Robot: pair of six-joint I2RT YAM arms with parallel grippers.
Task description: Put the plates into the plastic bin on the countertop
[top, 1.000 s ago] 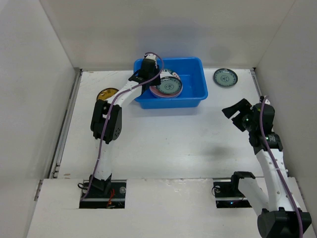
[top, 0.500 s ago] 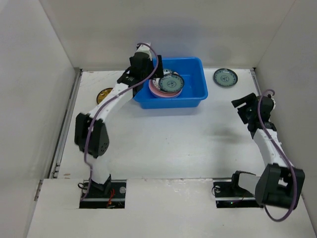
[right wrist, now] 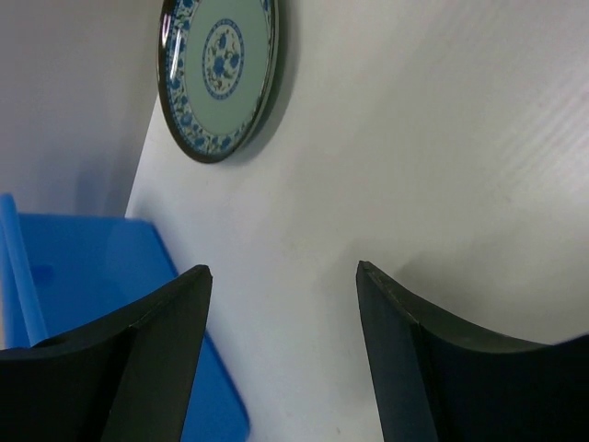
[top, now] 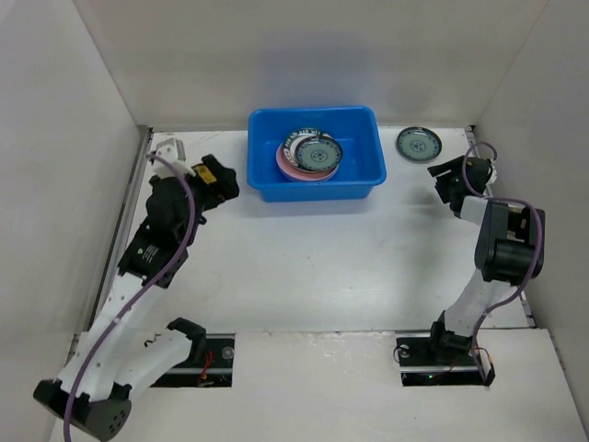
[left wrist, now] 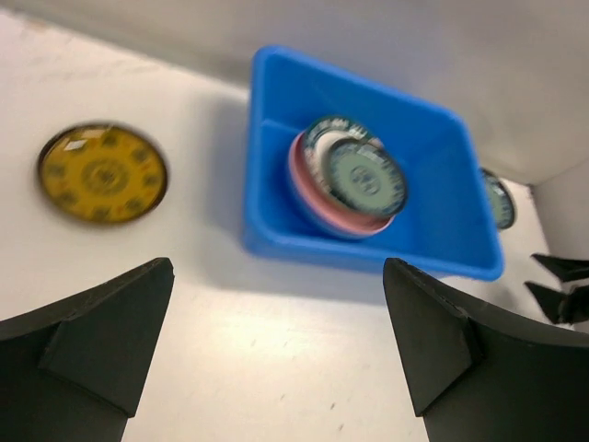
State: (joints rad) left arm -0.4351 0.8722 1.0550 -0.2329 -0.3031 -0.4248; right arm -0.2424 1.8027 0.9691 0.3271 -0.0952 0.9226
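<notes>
1. Now the left gripper [left wrist: 278,272] is off the plastic bin [top: 313,191]. A second ago it hung over the bin's left end with a plate under it. It stands near the left edge of the countertop [top: 322,267], jaws spread wide with nothing between them.
2. Since then the patterned grey-green plate [top: 318,153] has come to lie flat on top of the stack in the left half of the bin, with a pink plate [top: 285,167] showing under it.
3. The right gripper [right wrist: 282,269] has swung from the right edge toward the far-right corner. It is near the loose blue-patterned plate [top: 419,144] that lies there, but apart from it. Its jaws are parted and hold nothing.
4. The bin sits against the far edge of the countertop, as before.
5. Marks on the plates read only as pattern; the left wrist view is too blurred for more.
6. A yellow plate [left wrist: 102,172] with a dark rim lies left of the bin. The top view showed it a second ago, but the left arm covers it there now.
7. How many plates lie in the stack cannot be told, since the top one covers most of them.
8. The right wrist view cuts the bin down to one corner.
</notes>
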